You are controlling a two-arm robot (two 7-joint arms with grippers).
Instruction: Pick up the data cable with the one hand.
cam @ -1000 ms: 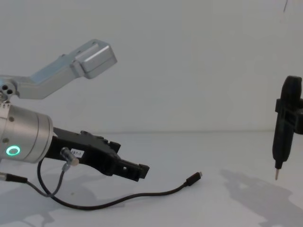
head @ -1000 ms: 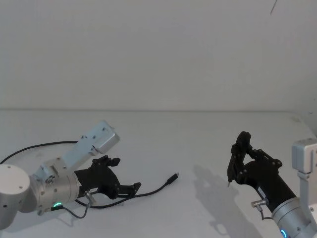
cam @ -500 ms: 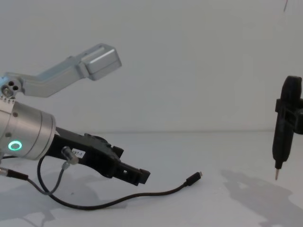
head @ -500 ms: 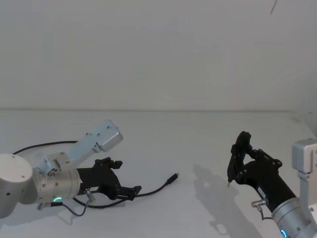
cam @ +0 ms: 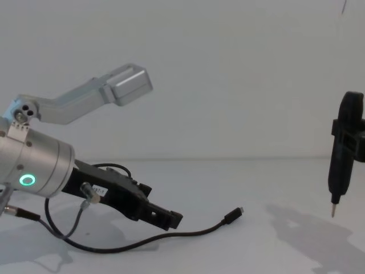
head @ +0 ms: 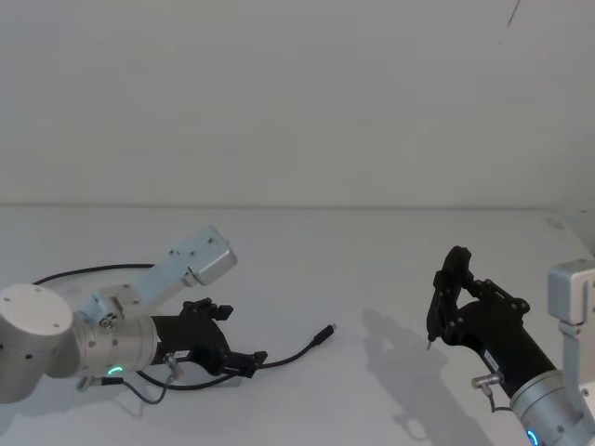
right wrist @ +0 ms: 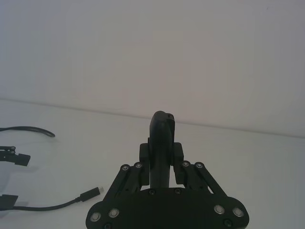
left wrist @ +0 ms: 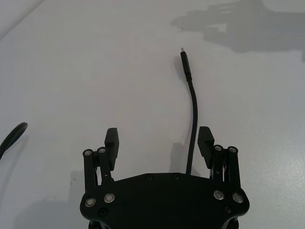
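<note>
White tabletop (head: 372, 279), plain wall behind.

Item: left gripper (left wrist: 157, 136), mine, working. It is sitting lower and farther forward than a second ago, jaws standing wide, straddling the data cable (left wrist: 193, 109). The cable is lying flat on the table, running close beside one finger, plug (left wrist: 184, 62) pointing away. I judge closing is coming next.

Item: right gripper (right wrist: 161, 152), idling at right, clamping a slim black tool (cam: 341, 149).

Hidden: the cable's rear length is passing under my palm, and I cannot tell whether my fingertips are touching the table.
</note>
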